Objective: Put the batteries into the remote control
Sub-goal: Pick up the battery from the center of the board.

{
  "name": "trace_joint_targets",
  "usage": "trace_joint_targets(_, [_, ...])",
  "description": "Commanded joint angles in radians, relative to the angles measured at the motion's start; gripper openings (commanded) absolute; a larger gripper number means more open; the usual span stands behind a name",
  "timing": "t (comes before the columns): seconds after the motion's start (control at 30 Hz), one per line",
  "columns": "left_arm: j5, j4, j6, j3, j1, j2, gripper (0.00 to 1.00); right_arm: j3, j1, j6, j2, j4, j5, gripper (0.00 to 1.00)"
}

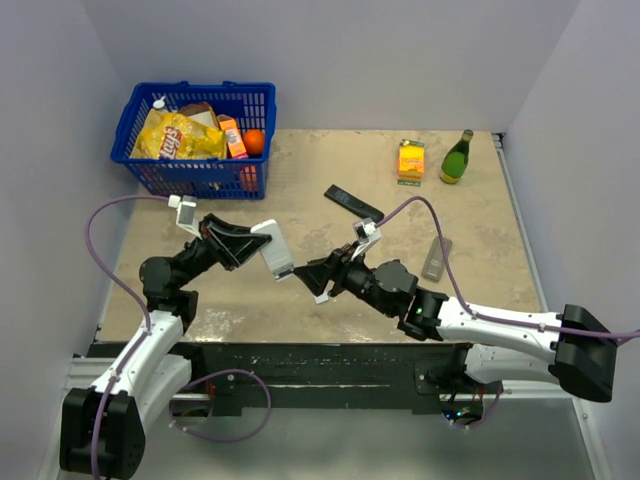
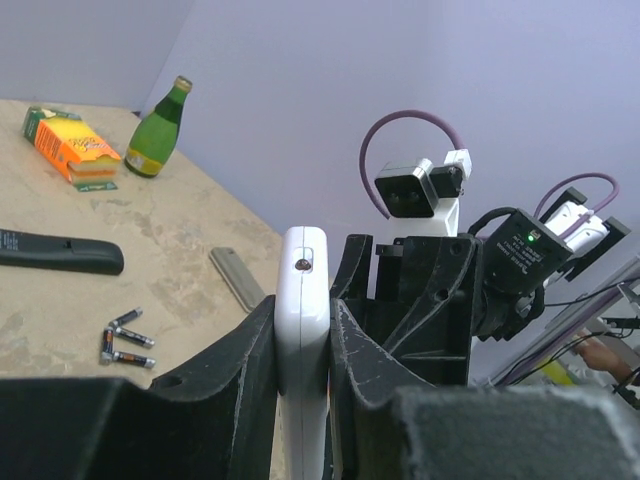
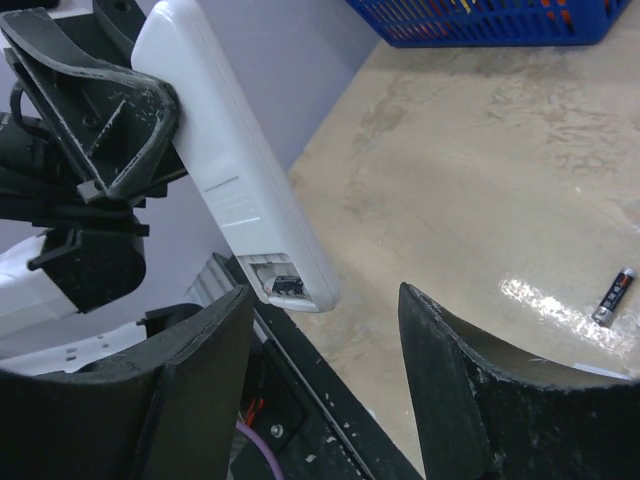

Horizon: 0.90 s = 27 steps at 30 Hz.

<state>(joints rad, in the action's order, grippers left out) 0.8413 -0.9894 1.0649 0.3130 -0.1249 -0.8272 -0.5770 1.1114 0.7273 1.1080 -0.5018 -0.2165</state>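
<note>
The left gripper is clamped on the white remote, presenting its open battery bay to the right gripper, whose jaws stand apart and empty just beside it. Beyond, the batteries lie loose on the bench, not yet picked up.

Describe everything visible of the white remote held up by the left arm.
The white remote is a long, slim slab of white plastic with rounded corners. The left gripper is shut on it, black jaws pressing its two broad faces, holding it tilted above the table. Its back shows a ribbed patch and, at the lower end, an open recess with a dark part inside. A small dark dot marks one end. The right gripper, jaws open, sits just short of the lower end, not touching.
</note>
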Motion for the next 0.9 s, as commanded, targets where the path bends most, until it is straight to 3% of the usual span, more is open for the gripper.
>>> trace_joint_targets(0.0, [-0.024, -0.059, -0.008, 0.012, -0.001, 0.029, 0.00, -0.014, -0.010, 0.018, 0.000, -0.081, -0.021, 0.62])
trace_joint_targets(0.07, [-0.039, 0.070, -0.132, 0.043, 0.001, 0.048, 0.00, -0.035, -0.030, 0.008, 0.007, -0.020, -0.030, 0.62])
trace_joint_targets(0.2, [-0.142, 0.525, -0.360, 0.179, 0.001, 0.088, 0.00, -0.113, -0.065, -0.019, 0.039, 0.190, -0.069, 0.61])
trace_joint_targets(0.27, [-0.270, 0.753, -0.486, 0.260, 0.001, 0.092, 0.00, -0.148, -0.102, -0.038, 0.084, 0.305, -0.084, 0.61])
trace_joint_targets(0.37, [-0.428, 0.933, -0.583, 0.326, 0.001, 0.102, 0.00, -0.227, -0.143, -0.092, 0.174, 0.428, -0.129, 0.60])
trace_joint_targets(0.47, [-0.544, 1.030, -0.626, 0.344, -0.001, 0.108, 0.00, -0.342, -0.151, -0.156, 0.312, 0.567, -0.156, 0.55])
trace_joint_targets(0.57, [-0.565, 1.043, -0.646, 0.334, -0.005, 0.118, 0.00, -0.434, -0.153, -0.177, 0.407, 0.644, -0.141, 0.39])
trace_joint_targets(0.87, [-0.576, 1.054, -0.668, 0.330, -0.022, 0.128, 0.00, -0.569, -0.151, -0.177, 0.662, 0.700, -0.167, 0.38])
